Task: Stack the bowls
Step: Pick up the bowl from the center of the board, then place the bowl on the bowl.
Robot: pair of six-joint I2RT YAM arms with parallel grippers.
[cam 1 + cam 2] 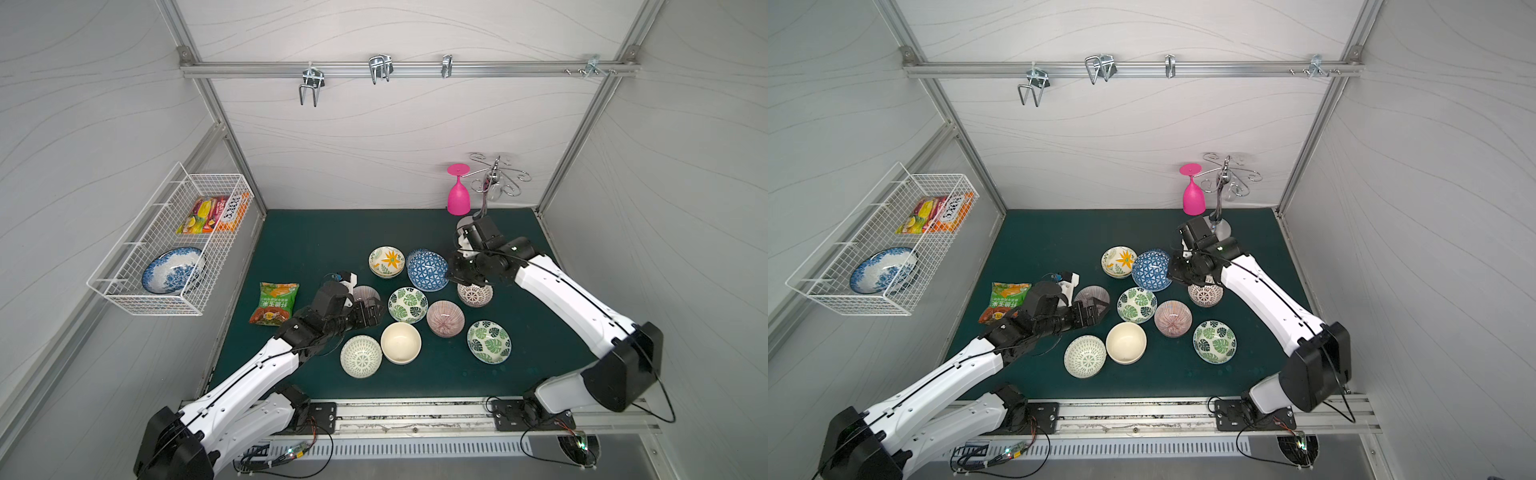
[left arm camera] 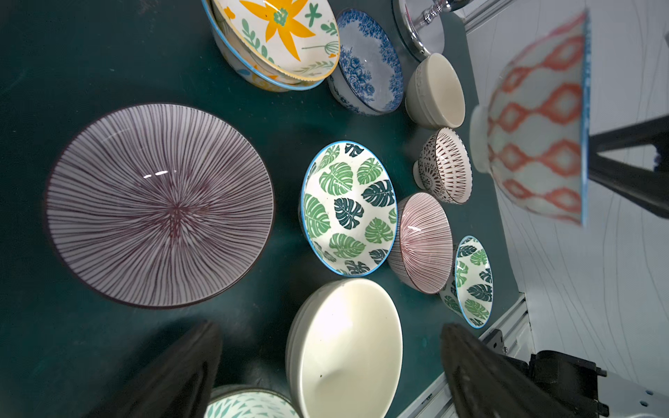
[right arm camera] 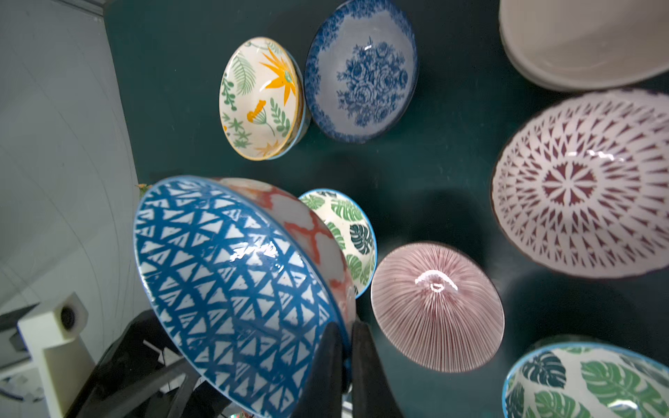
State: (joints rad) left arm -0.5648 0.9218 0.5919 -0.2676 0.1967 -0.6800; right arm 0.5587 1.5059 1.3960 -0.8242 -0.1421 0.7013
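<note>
- Bowls sit scattered over the dark green tabletop (image 1: 307, 249), most of them upright and close together.
- The right hand (image 3: 345, 336) is pressed together on the rim of the blue-triangle bowl (image 1: 428, 270), one finger inside and one outside. The bowl hangs clear of the tabletop, tilted on edge, and its orange lattice outside shows.
- In the right wrist view, a blue floral bowl (image 3: 362, 72) stands just beside the orange-flower bowl (image 1: 387, 261), which is nested in another bowl.
- The left hand (image 1: 372, 311) is spread wide, holding nothing, above the near edge of the purple-striped bowl (image 1: 365, 293).
- Between the arms stand a leaf bowl (image 1: 408, 304), a pink-striped bowl (image 1: 445, 318) and a second leaf bowl (image 1: 488, 341).
- The cream bowl (image 1: 401, 343) is just beside the green-dashed bowl (image 1: 360, 356).
- A maroon-patterned bowl (image 1: 475, 294) sits under the right hand.
- A snack packet (image 1: 274, 303) lies beside the left arm.
</note>
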